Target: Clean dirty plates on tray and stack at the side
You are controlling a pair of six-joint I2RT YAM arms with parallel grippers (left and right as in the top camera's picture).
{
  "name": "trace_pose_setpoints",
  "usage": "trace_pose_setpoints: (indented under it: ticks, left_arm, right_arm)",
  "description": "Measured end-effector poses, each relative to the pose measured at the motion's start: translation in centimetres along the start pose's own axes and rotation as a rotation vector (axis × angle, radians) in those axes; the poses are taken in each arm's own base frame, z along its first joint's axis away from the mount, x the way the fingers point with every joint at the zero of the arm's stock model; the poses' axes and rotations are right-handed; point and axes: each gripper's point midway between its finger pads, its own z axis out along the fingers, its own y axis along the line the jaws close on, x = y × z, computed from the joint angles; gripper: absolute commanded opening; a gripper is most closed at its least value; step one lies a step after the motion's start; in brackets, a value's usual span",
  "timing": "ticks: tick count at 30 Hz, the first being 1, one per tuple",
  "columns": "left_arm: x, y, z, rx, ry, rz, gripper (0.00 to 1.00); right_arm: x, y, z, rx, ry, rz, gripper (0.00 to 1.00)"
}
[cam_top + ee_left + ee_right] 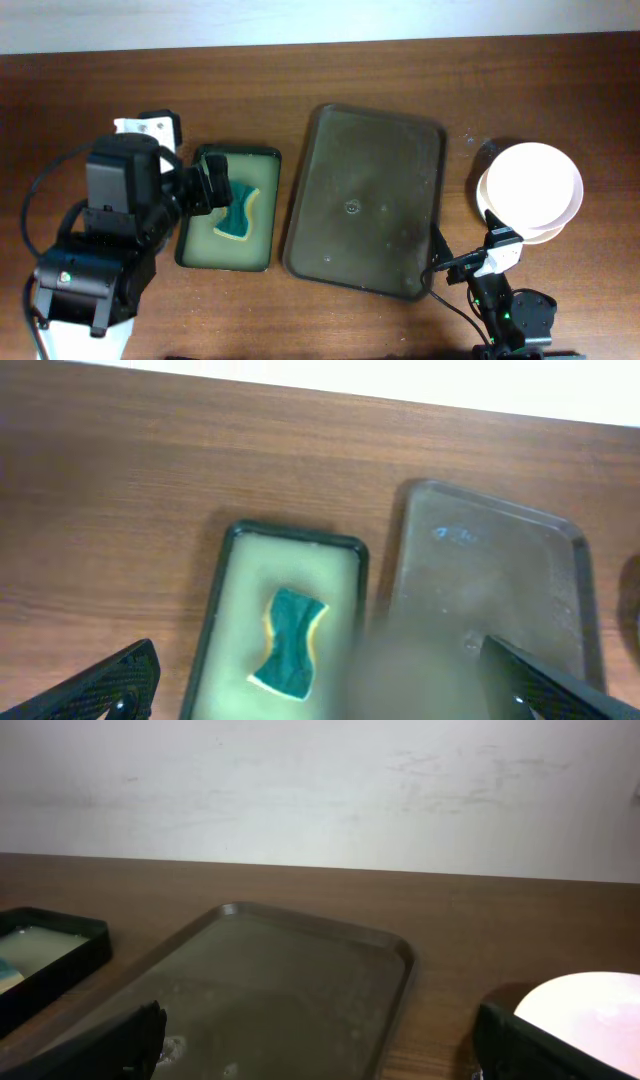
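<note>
The dark brown tray (365, 200) lies mid-table with no plates on it, only a small wet spot near its centre. It also shows in the left wrist view (500, 580) and the right wrist view (290, 980). The plates (530, 185) sit stacked on the table right of the tray, a white one on top with no smear showing; their edge shows in the right wrist view (590, 1010). My left gripper (208, 185) (320, 660) is open and empty above the sponge tray. My right gripper (466, 262) (320, 1060) is open and empty near the tray's front right corner.
A smaller green-lined tray (200, 240) (235, 600) left of the brown tray holds pale liquid and a teal-and-yellow sponge (238, 212) (290, 645). The left arm's raised wrist, gripper and cables (95, 260) fill the front left.
</note>
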Motion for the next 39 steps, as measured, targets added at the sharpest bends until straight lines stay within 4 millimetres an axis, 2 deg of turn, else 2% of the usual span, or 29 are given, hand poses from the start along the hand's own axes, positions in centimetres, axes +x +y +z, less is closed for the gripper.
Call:
trace_pose_setpoints:
  ticks: [4,6,9,10,13,15,17,22,25,27,29,39]
  left_arm:
    - [-1.0,0.9,-0.6,-0.006,-0.217,-0.021,1.00]
    - [-0.6,1.5,-0.7,0.015,-0.371,-0.045,1.00]
    - [1.9,3.5,0.2,0.024,-0.539,-0.082,1.00]
    - [4.4,4.7,0.9,0.007,-0.556,-0.093,1.00]
    - [7.3,6.0,0.7,-0.005,-0.628,-0.107,1.00]
    - [8.7,7.0,-0.4,-0.018,-0.720,-0.120,1.00]
    - [9.4,7.6,-0.6,-0.030,-0.779,-0.128,1.00]
    - [10.4,8.1,1.9,-0.024,-0.825,-0.128,0.99]
    - [12.7,8.7,4.5,-0.047,-0.749,-0.132,1.00]
    - [13.7,9.4,5.3,-0.084,-0.700,-0.142,1.00]
    - [14.2,9.7,5.7,-0.101,-0.674,-0.146,1.00]
    - [14.3,9.4,5.8,-0.091,-0.671,-0.142,0.99]
  right_arm:
    - [0.0,0.0,0.0,0.000,0.000,0.000,0.98]
    - [0.0,0.0,0.0,0.000,0.000,0.000,0.98]
    - [0.0,0.0,0.0,-0.001,0.002,0.001,0.98]
    - [0.0,0.0,0.0,-0.001,0.001,0.000,0.98]
    - [0.0,0.0,0.0,-0.001,0.001,0.000,0.98]
    - [0.0,0.0,0.0,-0.001,0.001,0.001,0.98]
    - [0.0,0.0,0.0,-0.001,0.001,0.000,0.98]
    - [0.0,0.0,0.0,-0.001,0.001,0.001,0.98]
    - [0.0,0.0,0.0,-0.001,0.001,0.000,0.98]
    - [0.0,0.0,0.0,-0.001,0.001,0.000,0.98]
    - [0.0,0.0,0.0,-0.001,0.001,0.000,0.98]
    - [0.0,0.0,0.0,-0.001,0.001,0.000,0.98]
